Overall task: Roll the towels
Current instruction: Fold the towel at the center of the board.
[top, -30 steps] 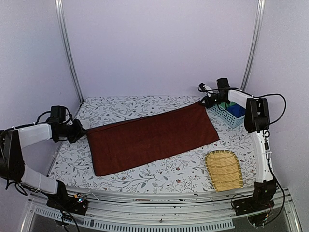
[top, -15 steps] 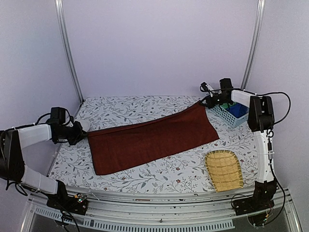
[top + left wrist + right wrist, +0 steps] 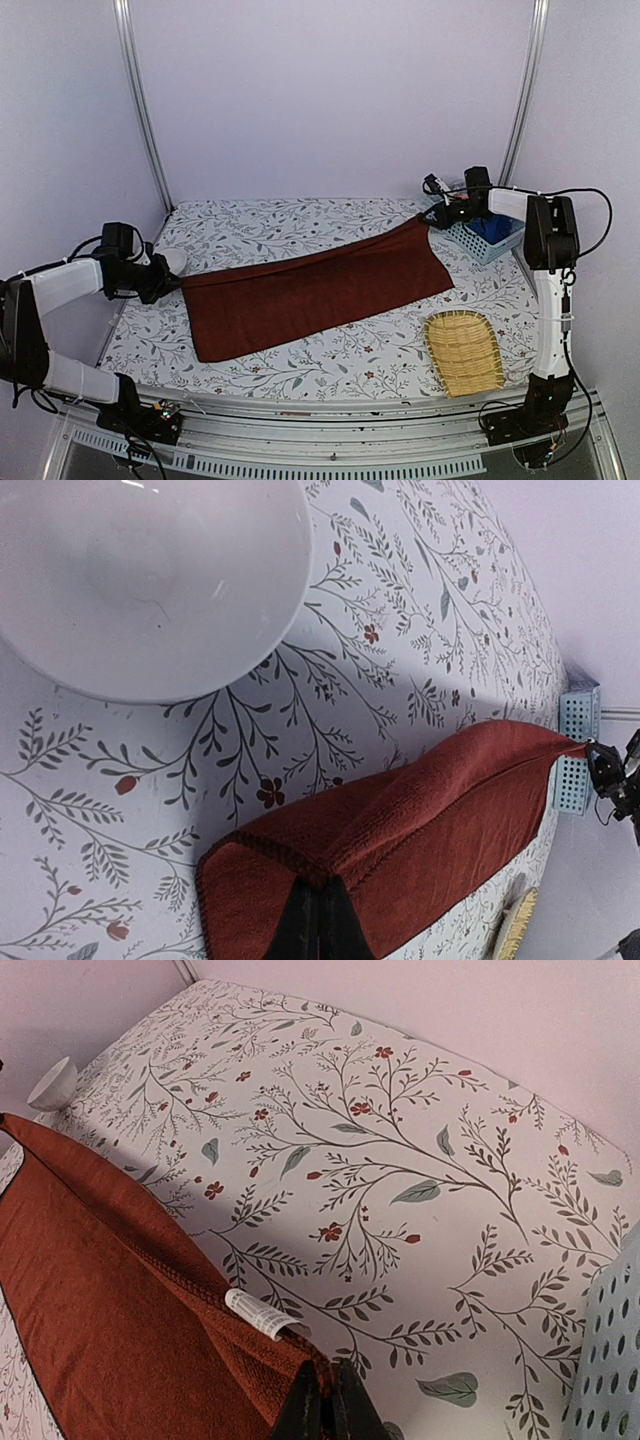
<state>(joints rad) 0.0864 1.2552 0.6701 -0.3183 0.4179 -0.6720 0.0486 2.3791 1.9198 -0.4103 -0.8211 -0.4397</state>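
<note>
The right gripper (image 3: 437, 215) has drawn back toward the basket (image 3: 470, 243), stretching the reddish-brown towel (image 3: 310, 290) taut and narrower between itself and the left gripper (image 3: 165, 278). Each is pinched tight on one end corner. That probably readies it for laying flat and rolling; the blue towel (image 3: 492, 228) waits just behind the right gripper.

- Back wall (image 3: 330, 100): plain, pale lavender-white, unmarked.
- Side walls, left (image 3: 50, 120) and right (image 3: 600, 100): same pale tone.
- Two slim metal posts, left (image 3: 141, 100) and right (image 3: 524, 90), rise from the table's far corners and lean outward.
- Table (image 3: 300, 225): white cover printed with grey-green sprigs and small red flowers.
- Near edge: slotted aluminium frame rail (image 3: 330, 440).
- Light even and diffuse; shadows soft.
</note>
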